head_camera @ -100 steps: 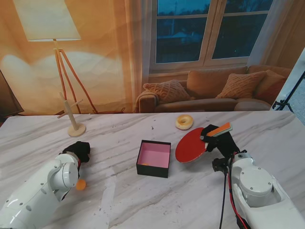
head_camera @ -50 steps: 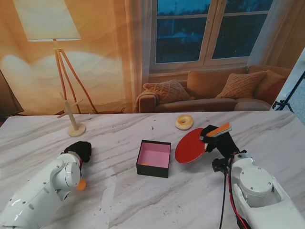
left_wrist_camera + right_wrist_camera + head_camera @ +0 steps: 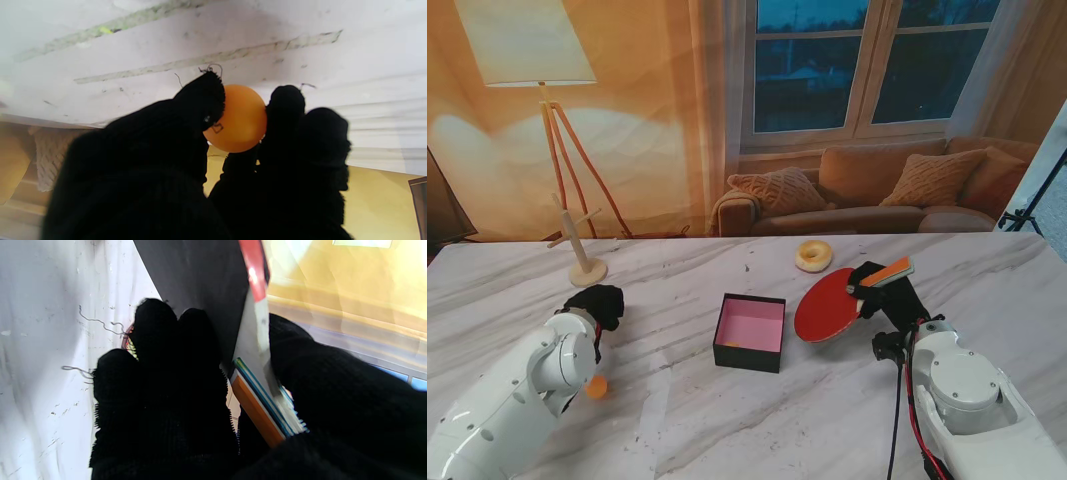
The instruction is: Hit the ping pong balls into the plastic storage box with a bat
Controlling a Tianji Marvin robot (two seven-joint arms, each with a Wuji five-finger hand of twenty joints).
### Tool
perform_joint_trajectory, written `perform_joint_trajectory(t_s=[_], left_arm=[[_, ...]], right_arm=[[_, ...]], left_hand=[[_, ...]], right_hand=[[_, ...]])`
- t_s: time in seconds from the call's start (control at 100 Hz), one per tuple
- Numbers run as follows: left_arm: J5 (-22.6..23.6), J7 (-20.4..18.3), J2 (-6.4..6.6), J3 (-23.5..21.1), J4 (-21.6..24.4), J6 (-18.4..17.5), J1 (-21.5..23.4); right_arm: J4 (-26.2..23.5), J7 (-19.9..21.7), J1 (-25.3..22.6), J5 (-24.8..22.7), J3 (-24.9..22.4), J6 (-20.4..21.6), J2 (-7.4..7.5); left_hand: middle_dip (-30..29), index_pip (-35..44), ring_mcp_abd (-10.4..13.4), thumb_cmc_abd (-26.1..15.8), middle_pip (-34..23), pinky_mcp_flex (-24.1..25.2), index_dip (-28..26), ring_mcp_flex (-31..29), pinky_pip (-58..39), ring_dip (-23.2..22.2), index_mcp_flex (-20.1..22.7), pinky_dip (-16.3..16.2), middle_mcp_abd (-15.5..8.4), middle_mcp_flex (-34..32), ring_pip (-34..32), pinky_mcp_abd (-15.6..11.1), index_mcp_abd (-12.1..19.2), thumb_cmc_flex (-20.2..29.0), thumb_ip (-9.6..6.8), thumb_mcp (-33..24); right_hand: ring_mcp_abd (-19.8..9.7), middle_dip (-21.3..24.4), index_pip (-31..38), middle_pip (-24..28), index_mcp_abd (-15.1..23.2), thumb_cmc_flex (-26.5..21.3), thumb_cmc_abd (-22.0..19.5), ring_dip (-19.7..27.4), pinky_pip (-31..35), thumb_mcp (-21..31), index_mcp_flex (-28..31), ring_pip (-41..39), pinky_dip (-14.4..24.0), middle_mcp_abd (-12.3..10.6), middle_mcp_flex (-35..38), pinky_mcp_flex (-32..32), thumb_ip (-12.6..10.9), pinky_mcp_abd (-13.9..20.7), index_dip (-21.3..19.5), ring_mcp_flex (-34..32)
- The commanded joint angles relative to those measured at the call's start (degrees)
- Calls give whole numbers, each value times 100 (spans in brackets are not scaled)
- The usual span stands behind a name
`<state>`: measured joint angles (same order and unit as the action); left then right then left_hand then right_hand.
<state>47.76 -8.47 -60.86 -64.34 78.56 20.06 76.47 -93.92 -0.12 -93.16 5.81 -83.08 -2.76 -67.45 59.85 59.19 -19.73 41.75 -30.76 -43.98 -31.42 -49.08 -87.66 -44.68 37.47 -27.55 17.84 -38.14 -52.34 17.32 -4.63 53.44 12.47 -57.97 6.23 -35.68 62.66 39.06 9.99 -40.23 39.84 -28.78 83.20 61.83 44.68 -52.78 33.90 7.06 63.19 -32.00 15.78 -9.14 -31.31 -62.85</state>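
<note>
left hand (image 3: 206, 160) fingers pinch ping pong ball (image 3: 238, 118): light, smooth, likely to roll; grip gently. right hand (image 3: 213, 400) fingers wrapped around bat (image 3: 829, 306) handle; stiff.

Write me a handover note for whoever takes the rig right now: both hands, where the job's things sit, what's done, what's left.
Left hand: shut on an orange ping pong ball, pinched between fingertips.
Right hand: shut on the bat, red face just right of the storage box.
A second orange ball lies beside the left arm, nearer to me.
Done: bat and ball in hand; something small and orange shows inside the box, possibly a ball.
Left: hit the held ball in, then the second.
</note>
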Motion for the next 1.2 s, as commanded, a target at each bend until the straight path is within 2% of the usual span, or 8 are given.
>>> perform_joint_trajectory(t_s=[0.0, 0.21, 0.44, 0.71, 0.9, 1.12, 1.19], left_arm=[[-13, -135, -13, -20, 171, -17, -32], [-107, -394, -3, 13, 451, 6, -199], [-215, -634, 14, 102, 688, -261, -387], [-407, -753, -11, 338, 982, -60, -574], [-661, -785, -34, 455, 1127, -134, -669], [-1043, -772, -90, 761, 1121, -61, -916], [-1184, -715, -125, 888, 1068, -47, -1030]], right_arm=[[-39, 57, -16, 12, 1, -22, -16], [-20, 73, 6, 7, 40, -26, -12], [-9, 98, 23, 30, 43, 10, -9], [12, 126, 48, 56, 31, 62, -5], [9, 132, 42, 61, 18, 99, -2], [3, 148, 31, 76, 9, 104, 1], [25, 310, 36, 71, -16, 109, 38]], left_hand=[[208, 547, -510, -182, -487, 46, -125, -165, -306, -95, 338, -103, -279, -664, -234, -532, -116, 638, -68, -354], [229, 521, -545, -202, -464, 84, -153, -135, -332, -138, 315, -141, -254, -639, -237, -527, -149, 657, -60, -335], [252, 506, -533, -223, -455, 84, -192, -127, -339, -158, 287, -167, -249, -636, -244, -563, -149, 657, -57, -313], [269, 476, -569, -240, -434, 119, -222, -101, -353, -177, 292, -204, -225, -627, -244, -550, -181, 683, -70, -289], [281, 459, -569, -264, -419, 130, -236, -89, -354, -182, 283, -222, -218, -623, -255, -561, -189, 691, -79, -256], [294, 441, -585, -276, -400, 141, -246, -75, -362, -184, 278, -243, -212, -618, -260, -567, -195, 705, -91, -230], [297, 439, -588, -274, -397, 146, -248, -73, -361, -182, 278, -246, -201, -622, -258, -564, -195, 707, -93, -228]], right_hand=[[-297, -92, 109, 131, 322, -392, -438, -57, 42, 429, 421, -24, 86, -609, 157, 17, -43, 211, -114, 106], [-305, -92, 100, 132, 317, -432, -459, -52, 39, 407, 425, -20, 81, -616, 155, 11, -47, 214, -115, 108], [-308, -92, 99, 133, 331, -429, -457, -49, 33, 391, 432, -18, 71, -619, 162, -2, -56, 218, -129, 99], [-299, -94, 93, 130, 331, -422, -457, -50, 35, 395, 431, -20, 67, -618, 160, 1, -56, 212, -131, 104], [-303, -94, 92, 128, 337, -419, -456, -49, 39, 400, 432, -22, 64, -621, 163, -2, -56, 212, -134, 97], [-293, -94, 90, 126, 316, -431, -447, -46, 40, 404, 439, -17, 61, -609, 164, -1, -57, 208, -135, 104], [-296, -90, 76, 109, 324, -437, -481, -40, 27, 384, 431, 4, 56, -633, 141, 19, -55, 202, -131, 134]])
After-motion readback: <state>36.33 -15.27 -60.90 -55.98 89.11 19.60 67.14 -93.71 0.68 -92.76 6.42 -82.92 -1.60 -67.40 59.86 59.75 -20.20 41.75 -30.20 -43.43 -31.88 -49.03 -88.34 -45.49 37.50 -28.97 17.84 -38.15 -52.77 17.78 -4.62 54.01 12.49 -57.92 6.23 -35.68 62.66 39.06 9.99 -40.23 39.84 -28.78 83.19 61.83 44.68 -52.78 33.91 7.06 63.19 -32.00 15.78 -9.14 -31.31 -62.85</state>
